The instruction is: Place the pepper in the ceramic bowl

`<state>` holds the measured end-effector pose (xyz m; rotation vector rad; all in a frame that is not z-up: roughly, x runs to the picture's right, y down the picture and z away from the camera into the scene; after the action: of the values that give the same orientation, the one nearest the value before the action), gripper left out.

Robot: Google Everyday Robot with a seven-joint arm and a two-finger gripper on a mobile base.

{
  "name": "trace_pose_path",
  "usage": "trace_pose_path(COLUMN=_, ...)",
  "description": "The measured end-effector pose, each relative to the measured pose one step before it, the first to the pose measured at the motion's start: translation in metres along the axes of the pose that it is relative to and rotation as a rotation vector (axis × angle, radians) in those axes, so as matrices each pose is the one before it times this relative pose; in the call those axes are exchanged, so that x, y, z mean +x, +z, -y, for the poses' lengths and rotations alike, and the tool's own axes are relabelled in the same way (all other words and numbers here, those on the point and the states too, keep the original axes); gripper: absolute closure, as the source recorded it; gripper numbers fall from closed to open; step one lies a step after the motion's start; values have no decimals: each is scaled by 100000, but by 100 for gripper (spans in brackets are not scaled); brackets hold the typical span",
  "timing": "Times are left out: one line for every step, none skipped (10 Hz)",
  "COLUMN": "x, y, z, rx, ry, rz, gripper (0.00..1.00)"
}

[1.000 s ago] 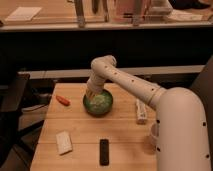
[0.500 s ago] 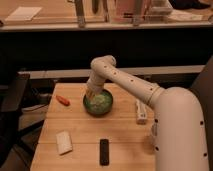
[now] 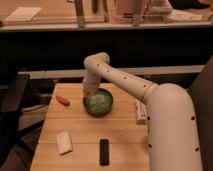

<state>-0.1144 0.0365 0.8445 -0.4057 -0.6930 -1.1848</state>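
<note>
Down at the end of the white jointed arm [image 3: 125, 80], the gripper [image 3: 90, 95] sits low over the left rim of the round green ceramic bowl [image 3: 98, 103], and from where I stand I cannot tell whether it holds anything or how it is set. That bowl rests near the middle of the light wooden table [image 3: 85, 142], toward its back half, with something pale and lumpy showing inside it.

Left of the bowl, apart from it and near the table's left edge, lies the small orange-red pepper [image 3: 62, 100], flat on the wood and angled slightly.

Closer to the front, on the left side, a pale rectangular sponge-like block [image 3: 64, 142] lies on the table. To its right, near the front edge, is a slim black rectangular object [image 3: 104, 151] lying lengthwise. On the right side, partly behind the robot's big white body [image 3: 175, 130], a white packet [image 3: 141, 112] rests near the table's edge; any printing on it is too faint to read, and no other writing can be made out anywhere.

Behind the table runs a dark counter front.
</note>
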Motion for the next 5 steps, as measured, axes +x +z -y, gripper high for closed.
trace_pose_path(x=177, y=-123, z=916, rx=-2289, ry=-13408, rz=-1924, gripper=41)
trace_pose_path(x=372, y=-79, z=968, rx=-1356, ry=-10830, rz=-2534, gripper=29)
trace_pose_path(x=320, y=-9, z=444, rx=-575, ry=-4899, rz=-2229, gripper=23)
trace_pose_path(x=579, y=-47, z=490, rx=-375, ry=-5272, rz=-3449, gripper=20)
trace_pose_path(x=556, y=-52, z=302, rx=119, ry=-3150, rz=-2379, gripper=20)
